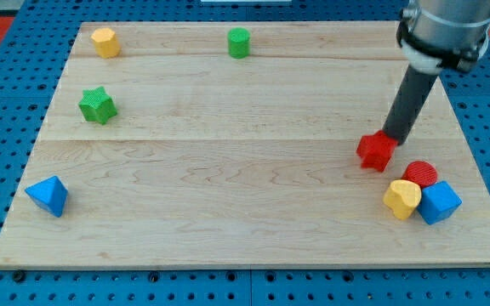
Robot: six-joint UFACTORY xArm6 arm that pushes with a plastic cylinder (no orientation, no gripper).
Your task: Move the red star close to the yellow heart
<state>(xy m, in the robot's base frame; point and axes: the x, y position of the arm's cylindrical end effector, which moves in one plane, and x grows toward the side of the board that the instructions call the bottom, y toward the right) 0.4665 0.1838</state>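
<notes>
The red star (375, 151) lies on the wooden board at the view's right. The yellow heart (401, 199) lies a short way below and to the right of it, with a small gap between them. My tip (395, 138) touches the red star's upper right side. The dark rod rises from there toward the view's top right.
A red cylinder (421, 174) and a blue cube (439, 202) sit against the yellow heart. A green star (98, 105), a yellow hexagon (105, 41), a green cylinder (239, 42) and a blue pyramid-like block (48, 195) lie elsewhere. The board's right edge (483, 170) is near.
</notes>
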